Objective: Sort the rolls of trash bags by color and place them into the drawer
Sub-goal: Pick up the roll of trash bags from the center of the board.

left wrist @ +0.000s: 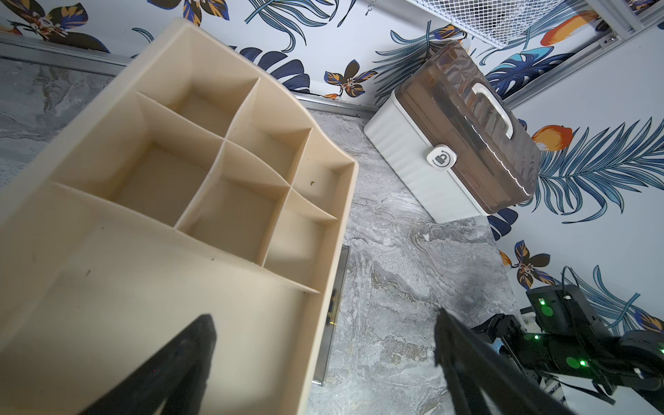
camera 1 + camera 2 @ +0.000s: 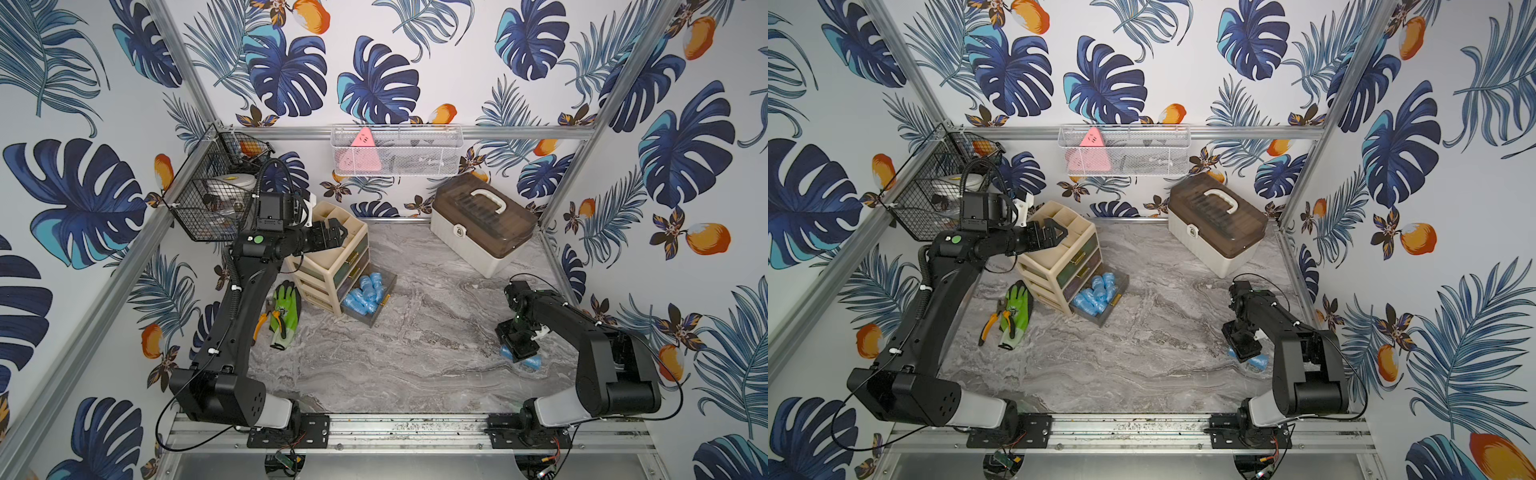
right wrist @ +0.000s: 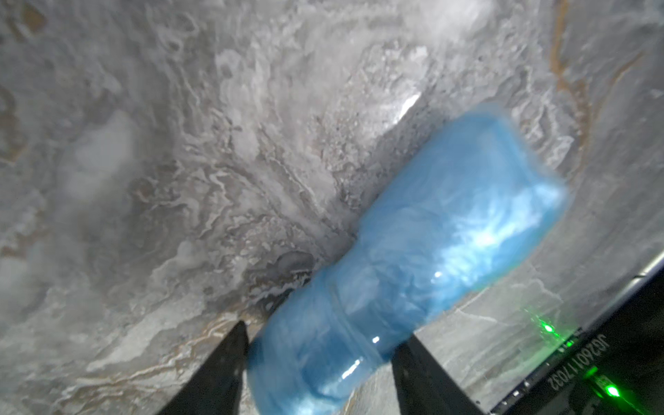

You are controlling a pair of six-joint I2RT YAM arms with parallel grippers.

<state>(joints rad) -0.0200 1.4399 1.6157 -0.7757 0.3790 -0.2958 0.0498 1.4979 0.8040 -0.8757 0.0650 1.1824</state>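
The right gripper [image 3: 325,332] stands low over a blue roll [image 3: 431,233], the only roll seen loose on the table [image 2: 415,332]. The roll lies flat at the near right. Its long axis runs out between the two fingers at a slant, so the jaws close across its short width. The jaws are partly closed and flank the roll, but a firm pinch cannot be confirmed. The open bottom drawer [image 2: 380,309], which already holds blue rolls [image 2: 365,293], lies well apart toward the left arm. The right arm is nearer the loose roll. The left gripper [image 2: 341,233] hangs wide open and empty above the drawer unit [image 2: 328,266]
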